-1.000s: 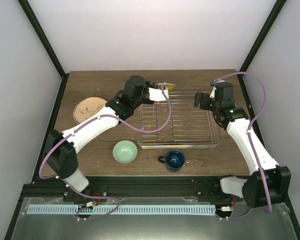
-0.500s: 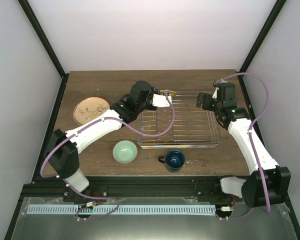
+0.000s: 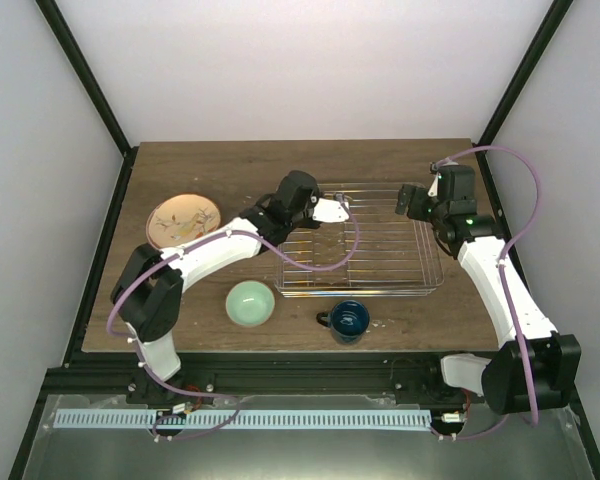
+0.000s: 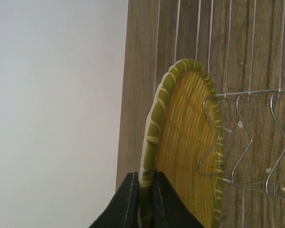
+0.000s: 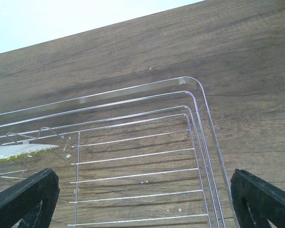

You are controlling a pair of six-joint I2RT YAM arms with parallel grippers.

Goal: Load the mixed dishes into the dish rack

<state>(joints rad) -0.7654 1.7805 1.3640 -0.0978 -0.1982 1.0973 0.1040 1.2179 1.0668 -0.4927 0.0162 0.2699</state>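
Observation:
The lime-green plate (image 4: 190,142) stands on edge among the upright tines of the dish rack (image 3: 380,262), at its back left. My left gripper (image 4: 145,190) is shut on the plate's rim; in the top view this gripper (image 3: 332,210) sits over the rack's back left part. My right gripper (image 3: 404,200) hovers open above the rack's back right corner (image 5: 199,95) with nothing between its fingers. In the right wrist view the plate's edge (image 5: 23,149) shows at the left. On the table lie the cream floral plate (image 3: 182,220), the mint-green bowl (image 3: 250,303) and the dark blue mug (image 3: 349,320).
The bowl and the mug sit in front of the rack, near the table's front edge. The floral plate lies at the left of the table. Black frame posts and white walls close in the table's sides and back.
My left gripper has carried the lime-green plate to the right and down into the rack's back left part. The right gripper has shifted slightly toward the rack's back right corner.

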